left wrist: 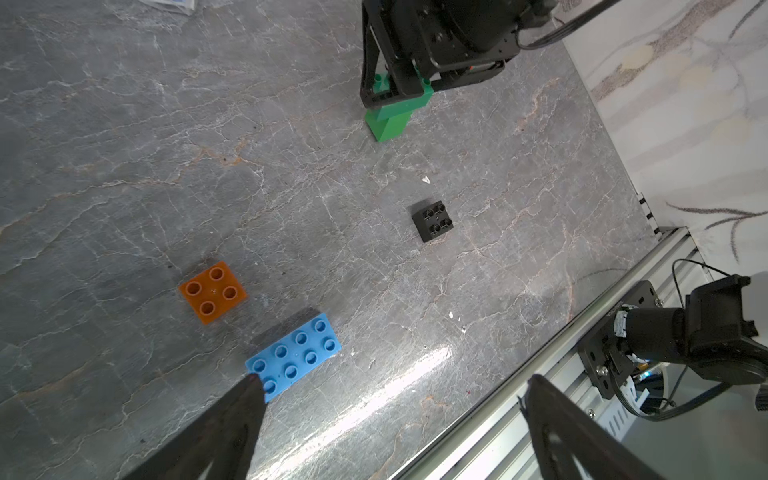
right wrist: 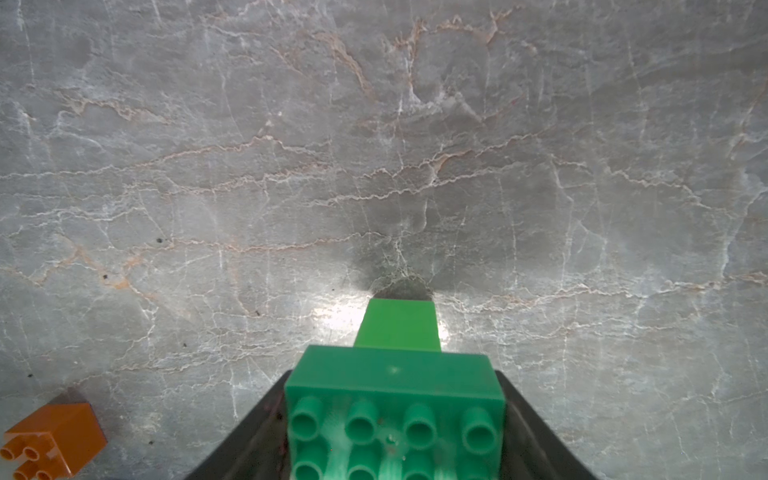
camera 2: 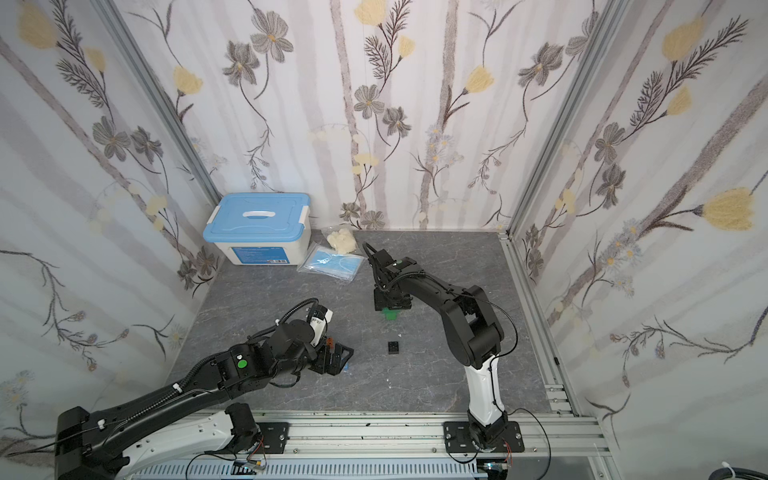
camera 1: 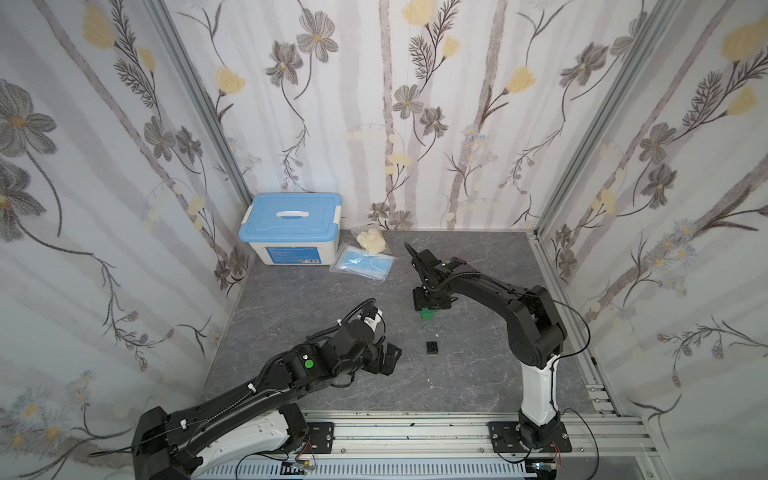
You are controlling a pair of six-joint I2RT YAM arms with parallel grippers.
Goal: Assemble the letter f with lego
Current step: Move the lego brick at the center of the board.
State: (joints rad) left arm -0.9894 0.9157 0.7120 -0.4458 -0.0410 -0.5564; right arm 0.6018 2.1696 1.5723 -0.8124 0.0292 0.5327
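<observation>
The green lego (right wrist: 395, 399) stands upright on the grey tabletop as a wide studded block on a narrower green stem (left wrist: 388, 124); it shows in both top views (camera 1: 427, 314) (camera 2: 390, 313). My right gripper (right wrist: 392, 374) is shut on the wide block from above, one finger on each side. A black brick (left wrist: 433, 221) lies alone nearer the front (camera 1: 432, 347). The orange brick (left wrist: 212, 291) and the light-blue 2x4 (left wrist: 293, 357) lie studs up, side by side, under my left arm. My left gripper (left wrist: 395, 380) hangs wide open over the table, one fingertip (left wrist: 251, 395) overlapping the blue brick's corner.
A white box with a blue lid (camera 1: 291, 228) stands at the back left, with a clear bag of blue masks (camera 1: 361, 264) and a bag of cream pieces (camera 1: 371, 240) beside it. An aluminium rail (camera 1: 415, 432) runs along the front. Papered walls close three sides.
</observation>
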